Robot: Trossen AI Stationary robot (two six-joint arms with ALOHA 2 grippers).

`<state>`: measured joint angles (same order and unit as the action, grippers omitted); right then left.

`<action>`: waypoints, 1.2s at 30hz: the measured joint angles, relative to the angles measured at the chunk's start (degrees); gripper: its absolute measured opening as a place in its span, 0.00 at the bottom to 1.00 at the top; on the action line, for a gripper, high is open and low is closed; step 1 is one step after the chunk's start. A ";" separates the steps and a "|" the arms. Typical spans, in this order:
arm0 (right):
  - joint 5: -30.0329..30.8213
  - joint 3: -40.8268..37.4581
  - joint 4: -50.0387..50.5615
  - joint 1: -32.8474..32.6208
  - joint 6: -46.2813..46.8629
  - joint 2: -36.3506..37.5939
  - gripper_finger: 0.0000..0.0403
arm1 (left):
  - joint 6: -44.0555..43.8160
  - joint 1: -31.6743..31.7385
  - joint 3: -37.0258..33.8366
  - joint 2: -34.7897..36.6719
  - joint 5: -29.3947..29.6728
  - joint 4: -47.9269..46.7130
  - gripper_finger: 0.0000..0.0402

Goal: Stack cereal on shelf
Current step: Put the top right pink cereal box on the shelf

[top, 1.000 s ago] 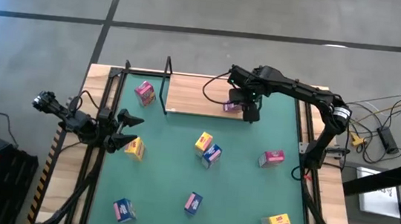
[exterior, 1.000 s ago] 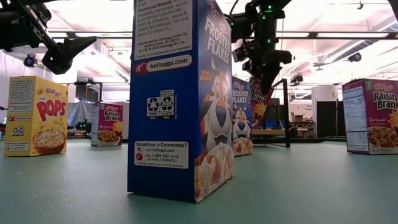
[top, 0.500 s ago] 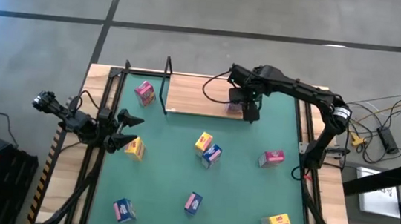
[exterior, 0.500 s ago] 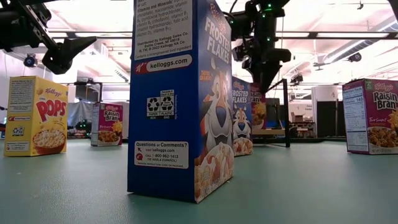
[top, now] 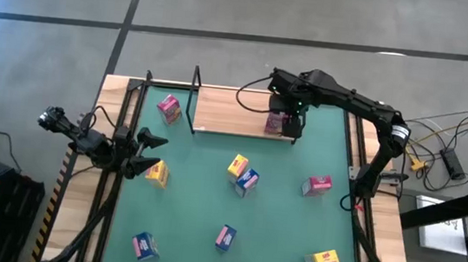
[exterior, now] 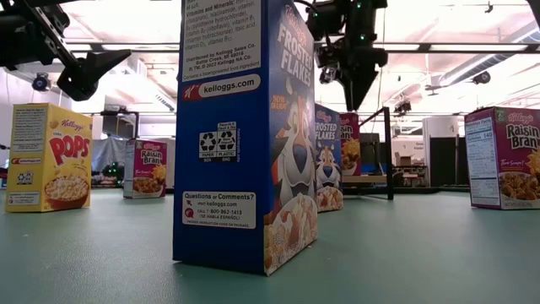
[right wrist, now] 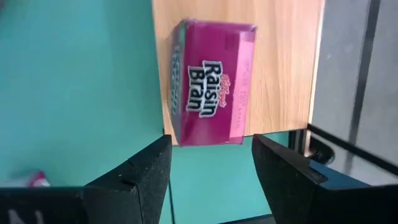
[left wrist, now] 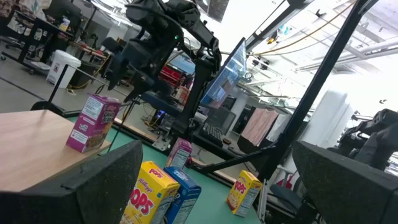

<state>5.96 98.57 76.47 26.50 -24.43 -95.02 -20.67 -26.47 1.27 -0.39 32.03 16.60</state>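
Looking across the green bench mat (top: 278, 205) from near to far, the front rows hold loose cereal: a blue box (top: 144, 245), a second blue box (top: 225, 236) and a yellow box (top: 322, 260), then a yellow box (top: 157, 173) beside the left claw (top: 146, 153), a yellow and blue pair (top: 243, 173) touching at mid-mat, and a pink box (top: 316, 185) toward the right. The left claw hangs fully spread and empty at the mat's left edge, waiting. Farther back lies the shelf (top: 227, 111), with a pink box on the mat to its left and, at the right front corner of its light-wood board, a Raisin Bran box (right wrist: 208, 90). The right claw (top: 294, 120) hovers directly above that box with its fingers (right wrist: 146, 171) parted and clear of the cardboard, so the box is released and stands on the board. The step in hand appears to be the retreat after placing. Doing it well probably means rising straight up until the fingertips clear the box top, then swinging away, since a sideways move could tip the box, which sits close to the board's edge. The next pick is best taken from an isolated box on the mat.
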 joint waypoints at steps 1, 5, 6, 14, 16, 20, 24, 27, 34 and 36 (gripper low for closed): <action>0.00 0.36 -0.02 0.00 1.68 0.00 0.53 | 0.00 0.00 0.01 -0.01 0.00 0.00 0.99; 0.08 1.44 -0.06 0.02 13.83 0.00 0.53 | 0.00 0.00 0.01 -0.01 0.00 0.00 0.99; 0.21 1.64 -0.11 0.02 17.85 0.00 0.52 | 0.00 -0.01 0.01 -0.01 0.00 0.00 0.99; 0.63 3.17 -0.01 0.02 53.41 0.00 0.52 | -0.01 0.01 0.01 -0.01 -0.01 0.01 0.99; 0.83 3.29 0.57 0.02 61.45 0.00 0.52 | -0.01 -0.01 0.01 -0.01 0.00 0.00 0.99; 1.11 3.31 5.39 0.02 72.40 0.02 0.52 | 0.00 0.01 0.01 -0.01 0.00 0.00 0.99; 0.21 3.29 5.70 0.02 77.86 0.01 0.52 | 0.00 -0.01 0.01 -0.01 -0.02 0.00 0.99; -5.08 3.29 5.38 0.17 76.53 0.00 0.52 | 0.00 0.01 0.01 0.01 -0.01 0.00 0.99; -11.55 3.29 3.42 -0.33 72.63 0.00 0.52 | 0.00 0.00 0.00 -0.01 -0.02 0.00 0.99; -12.02 3.29 3.15 -0.37 72.56 0.00 0.52 | 0.00 0.01 0.01 -0.01 -0.02 0.00 0.99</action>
<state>-6.06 101.86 79.62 26.13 48.13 -95.02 -20.67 -26.46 1.28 -0.40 32.01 16.60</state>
